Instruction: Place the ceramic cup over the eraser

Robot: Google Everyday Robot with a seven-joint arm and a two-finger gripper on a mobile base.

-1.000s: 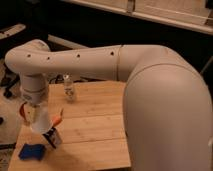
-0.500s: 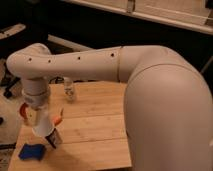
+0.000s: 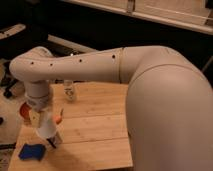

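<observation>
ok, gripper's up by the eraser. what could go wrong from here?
1. The gripper, shut well above the table, seems to hold the ceramic cup. The eraser sits off-centre by its tip, so the rim could land on it and tip.
2. The eraser is near the table's front edge, so a shove might push it off.
3. The blue pad lies close, and the rim could catch it.

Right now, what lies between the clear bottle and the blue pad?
The gripper, shut, hangs over the wooden table between the clear bottle and the blue pad, with a small orange object beside it, seen in the camera view.
</observation>
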